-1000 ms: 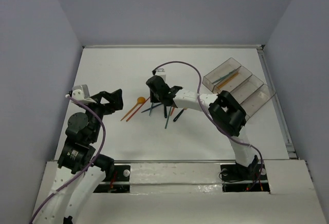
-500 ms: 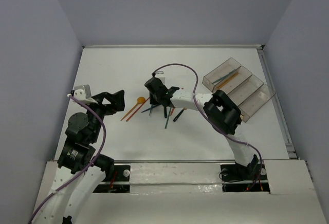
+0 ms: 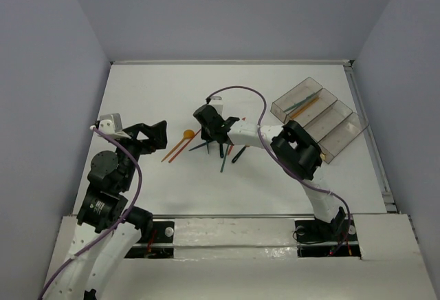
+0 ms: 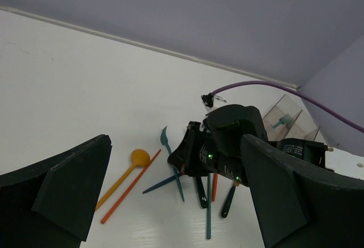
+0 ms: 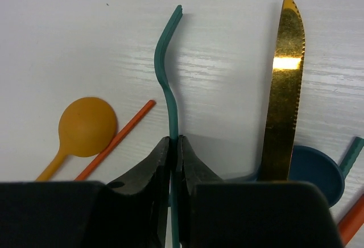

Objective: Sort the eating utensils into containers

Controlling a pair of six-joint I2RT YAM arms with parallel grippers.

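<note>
Several eating utensils (image 3: 221,150) lie in a loose pile at mid-table. My right gripper (image 5: 175,143) is shut on the handle of a teal utensil (image 5: 166,71) that is seen edge-on and curves away from the jaws; the gripper is low over the pile in the top view (image 3: 204,129). Beside it lie an orange spoon (image 5: 85,125), an orange-red stick (image 5: 116,140), a gold knife (image 5: 282,89) and a teal spoon bowl (image 5: 313,171). My left gripper (image 3: 148,135) is open and empty, left of the pile. The clear containers (image 3: 328,129) stand at the right; the farthest bin holds a teal utensil and the next bin an orange one (image 3: 302,104).
The left wrist view shows the orange spoon (image 4: 139,158), a long teal utensil (image 4: 209,208) and two dark handles (image 4: 200,194) under the right gripper's black body (image 4: 233,140). A purple cable (image 3: 240,90) arcs over the right arm. Walls enclose the table.
My right gripper has edged slightly left over the pile and its elbow has shifted left. The left arm has hardly moved.
</note>
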